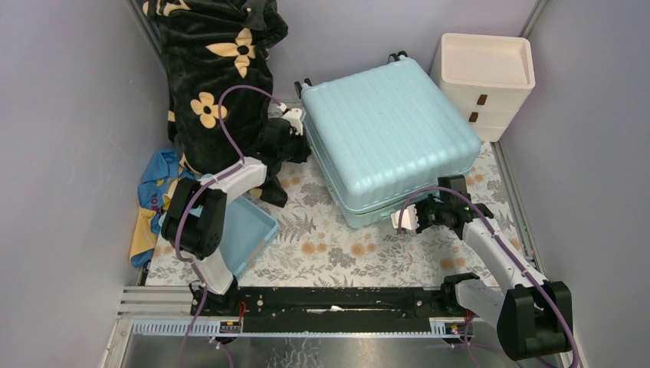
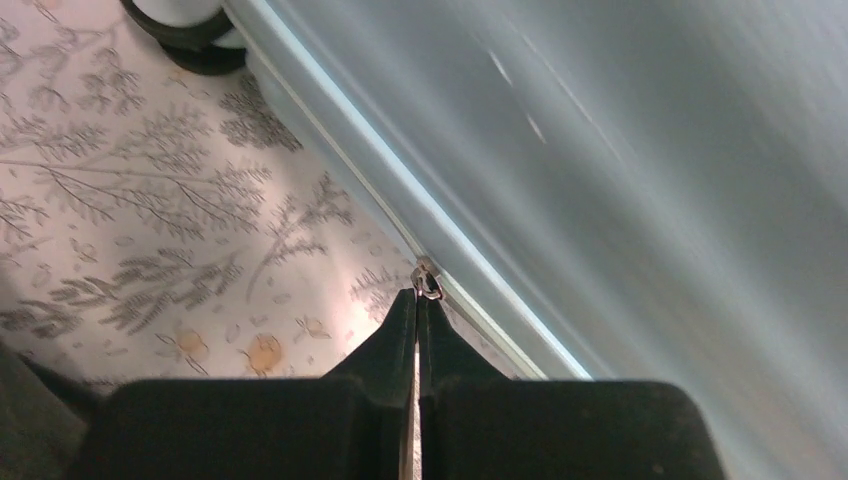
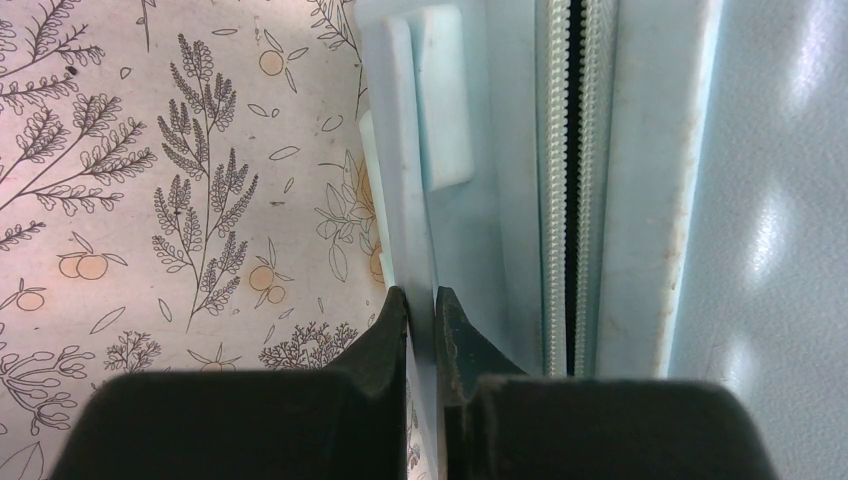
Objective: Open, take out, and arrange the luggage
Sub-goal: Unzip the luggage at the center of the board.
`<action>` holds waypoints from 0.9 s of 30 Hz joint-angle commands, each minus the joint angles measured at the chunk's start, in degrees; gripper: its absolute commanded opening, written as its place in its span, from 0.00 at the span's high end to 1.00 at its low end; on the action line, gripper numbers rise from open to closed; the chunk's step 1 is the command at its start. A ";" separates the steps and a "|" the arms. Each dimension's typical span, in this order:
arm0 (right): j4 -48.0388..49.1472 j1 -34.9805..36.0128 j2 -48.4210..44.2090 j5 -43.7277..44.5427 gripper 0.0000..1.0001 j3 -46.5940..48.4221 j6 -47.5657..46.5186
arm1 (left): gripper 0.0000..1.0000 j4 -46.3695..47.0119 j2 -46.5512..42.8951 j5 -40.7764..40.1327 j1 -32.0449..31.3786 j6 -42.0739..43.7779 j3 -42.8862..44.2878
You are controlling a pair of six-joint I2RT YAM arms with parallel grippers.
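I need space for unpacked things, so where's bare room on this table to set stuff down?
Barest: the floral mat between the pale aqua hard-shell suitcase, the small blue plastic basket and the black base rail. Crowded: the left back, under the black flowered blanket, and the right, by the cream drawer unit.

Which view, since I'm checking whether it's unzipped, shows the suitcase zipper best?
Right wrist: the zipper runs close up, both tooth rows sharp, a dark gap between. Left wrist shows only its small metal pull at the left gripper's tips. Top shows just a thin seam around the suitcase.
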 commanded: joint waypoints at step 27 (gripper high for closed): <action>-4.00 -0.46 2.11 3.45 0.98 -0.32 3.93 | 1.00 3.09 18.13 -20.94 9.98 3.20 25.75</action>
